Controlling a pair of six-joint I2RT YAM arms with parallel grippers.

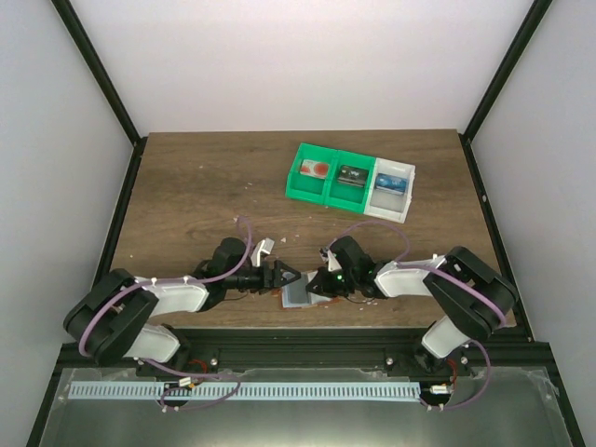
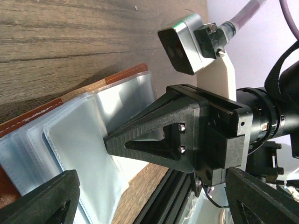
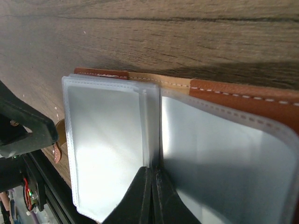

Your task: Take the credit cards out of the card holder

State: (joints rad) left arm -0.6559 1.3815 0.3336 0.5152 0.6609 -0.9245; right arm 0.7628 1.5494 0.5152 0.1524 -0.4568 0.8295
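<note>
Lying open at the near table [image 1: 186,196] edge, holder [image 1: 296,295] shows glossy sleeves [image 3: 107,140], contents indistinct; left gripper [image 1: 287,277] spread wide; right gripper [image 1: 313,286] pinched together at a sleeve edge, grip uncertain; cards [image 1: 315,169] lie in bins [image 1: 305,195] toward far right corner.

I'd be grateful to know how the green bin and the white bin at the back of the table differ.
The green bin shows two compartments; the white bin shows one. The green bin holds a white card with a red mark and a dark card; the white bin holds a blue card. The green bin sits left of the white bin. Both are open-topped, side by side.
</note>
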